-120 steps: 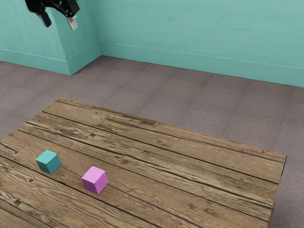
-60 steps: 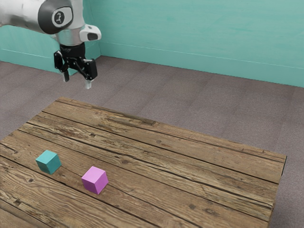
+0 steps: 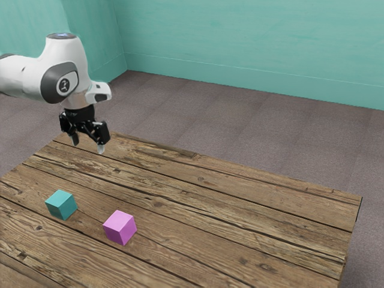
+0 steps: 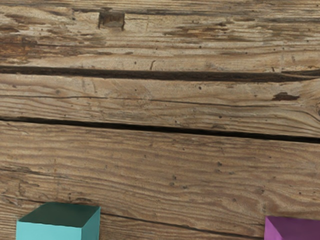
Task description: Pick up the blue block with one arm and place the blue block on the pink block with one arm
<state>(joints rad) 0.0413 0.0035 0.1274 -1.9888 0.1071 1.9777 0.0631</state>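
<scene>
Blue block [image 3: 60, 204] — teal cube, flat on table [image 3: 240, 198]; gripper [image 3: 88, 145] spread open, empty.

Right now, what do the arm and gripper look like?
The arm is glossy white with rounded links; a dark grey round joint cap carries a small white marking. The gripper is black, two-fingered, with pale fingertips.

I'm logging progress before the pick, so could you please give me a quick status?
Gripper open, empty, above table's far edge. Blue block on the table, untouched, apart from pink block. Nothing in the way.
</scene>
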